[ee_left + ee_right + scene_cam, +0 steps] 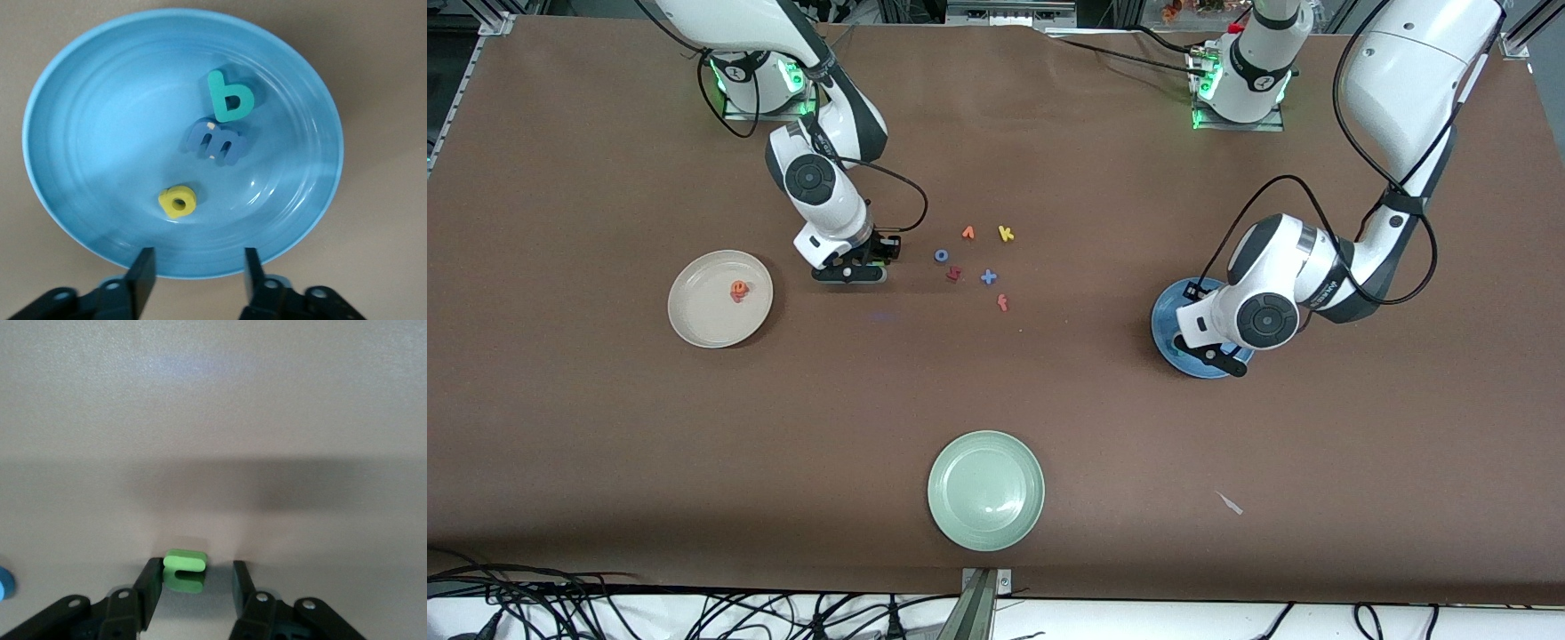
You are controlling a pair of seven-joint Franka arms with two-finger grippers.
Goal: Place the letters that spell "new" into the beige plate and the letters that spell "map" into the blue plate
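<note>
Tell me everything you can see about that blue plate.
The blue plate is round, shallow and glossy mid-blue, with a raised rim and faint rings inside. It sits flat on the brown table toward the left arm's end. Inside lie a teal p, a blue m touching it, and a yellow a apart.

Even overhead light throughout, soft shadows under both arms, wrist views slightly hazy.

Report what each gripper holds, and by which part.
Nothing is held. The left gripper stands open over the blue plate. The right gripper brackets the green n, fingers not yet closed on it.
</note>
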